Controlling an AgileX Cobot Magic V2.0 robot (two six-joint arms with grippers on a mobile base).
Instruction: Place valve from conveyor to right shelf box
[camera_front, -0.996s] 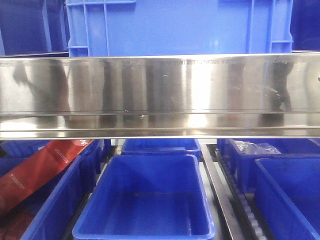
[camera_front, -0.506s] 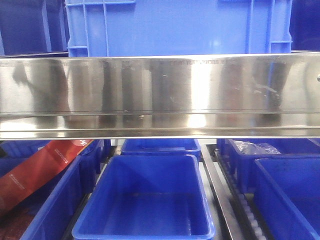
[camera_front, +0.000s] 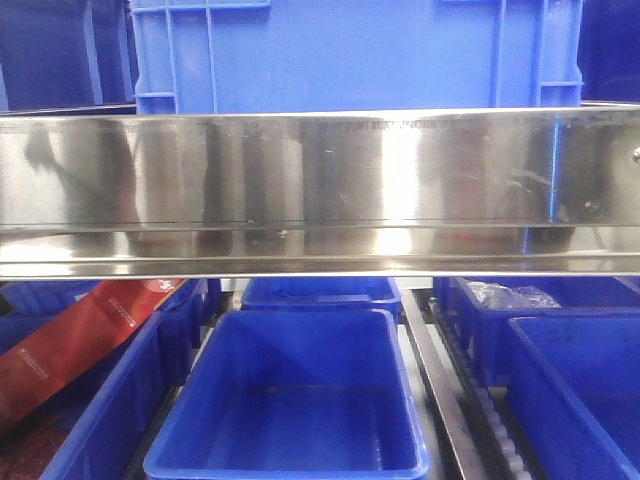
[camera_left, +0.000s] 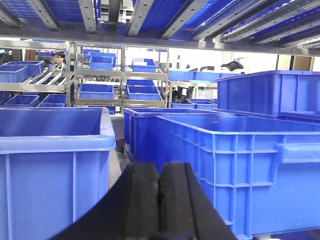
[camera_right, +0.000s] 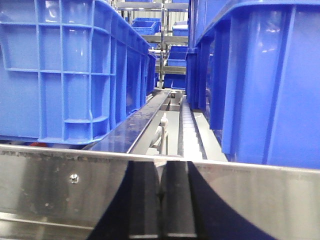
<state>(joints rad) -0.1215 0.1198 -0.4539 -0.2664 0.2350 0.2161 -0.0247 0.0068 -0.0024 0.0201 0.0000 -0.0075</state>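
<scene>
Nothing has shifted; wrist views alone show each gripper closed.

— What shows of the robot's own body here?

— Only the two grippers, each from its own wrist camera. The left gripper has two matte black fingers with a rubbery, finely grained surface, flaring wider toward the camera.

— And the other?

— The right gripper looks much the same: two dark, flat-faced fingers, smooth, black on their outer flanks and paler along the inner faces, with a thin seam running between them.

— Any cables, screws or markings?

— None that I can make out.
</scene>
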